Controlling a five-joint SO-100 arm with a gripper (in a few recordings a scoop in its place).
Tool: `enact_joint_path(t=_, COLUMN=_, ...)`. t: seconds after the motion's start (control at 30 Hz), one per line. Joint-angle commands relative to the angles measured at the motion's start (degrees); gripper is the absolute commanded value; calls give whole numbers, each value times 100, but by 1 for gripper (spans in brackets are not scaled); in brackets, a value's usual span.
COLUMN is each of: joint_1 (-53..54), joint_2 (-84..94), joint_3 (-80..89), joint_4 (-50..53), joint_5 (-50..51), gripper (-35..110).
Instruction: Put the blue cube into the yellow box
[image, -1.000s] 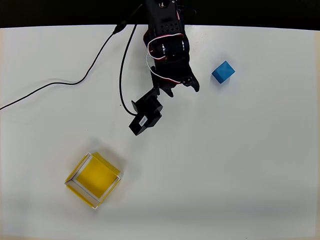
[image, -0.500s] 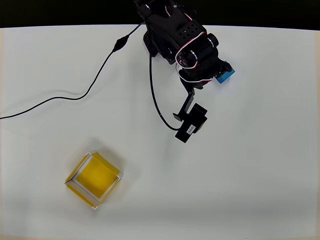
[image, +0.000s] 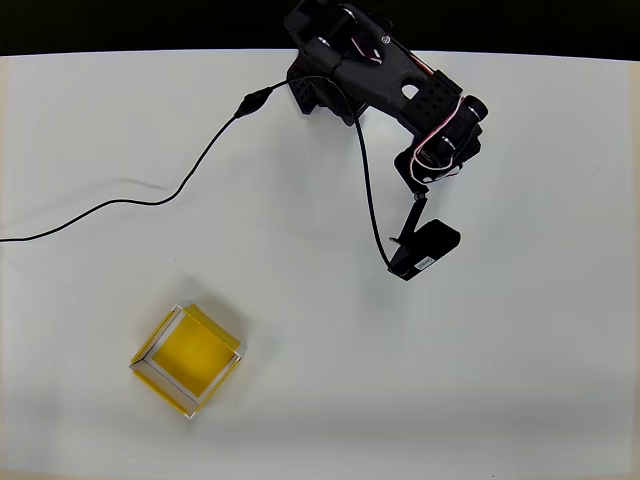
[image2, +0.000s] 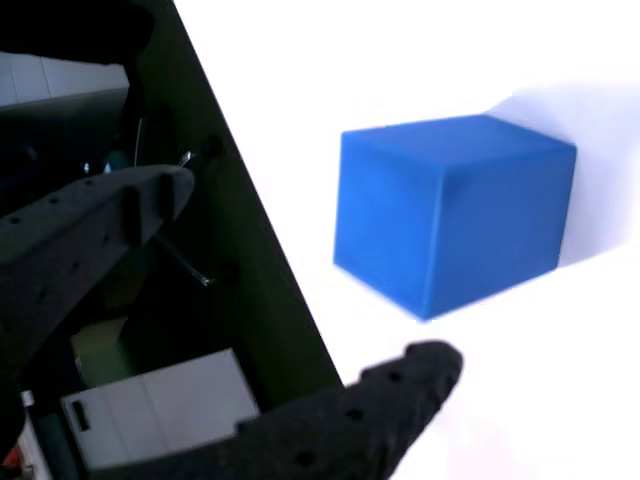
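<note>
From the wrist view we are seeing the blue cube (image2: 455, 210) sitting close in front of us on the white table (image2: 420, 60), one corner edge turned toward the camera. Our gripper (image2: 315, 275) is standing wide open and holding nothing: one black finger (image2: 95, 225) is reaching in from the left, the other finger (image2: 370, 410) is lying along the bottom, and the cube is resting just beyond their tips, touching neither. In the overhead view our arm (image: 400, 95) is stretching from the table's far edge toward the right, covering the spot where the cube sits. The yellow box (image: 187, 360) is standing well apart at the lower left of that view, open-topped and turned at an angle. A black cable (image: 150, 200) is trailing across the table to the left edge.
</note>
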Motion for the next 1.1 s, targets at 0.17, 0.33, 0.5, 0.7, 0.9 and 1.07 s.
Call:
enact_joint_path(t=0.17, joint_1=-782, joint_2=-281, joint_3=-299, joint_4=-431, joint_5=466, gripper=47)
enact_joint_path(t=0.33, joint_1=-1107, joint_2=-439, joint_3=-18, joint_4=-686, joint_5=721, gripper=47)
enact_joint_path(t=0.5, joint_1=-1178, joint_2=-554, joint_3=343, joint_4=-1002, joint_5=817, gripper=46)
enact_joint_path(t=0.7, joint_1=-1037, joint_2=-615, joint_3=694, joint_4=-1257, joint_5=756, gripper=46)
enact_joint_path(t=0.9, joint_1=-861, joint_2=-756, joint_3=870, joint_4=-1556, joint_5=694, gripper=46)
enact_joint_path(t=1.07, joint_1=-800, joint_2=-809, joint_3=1090, joint_4=-1837, joint_5=721, gripper=46)
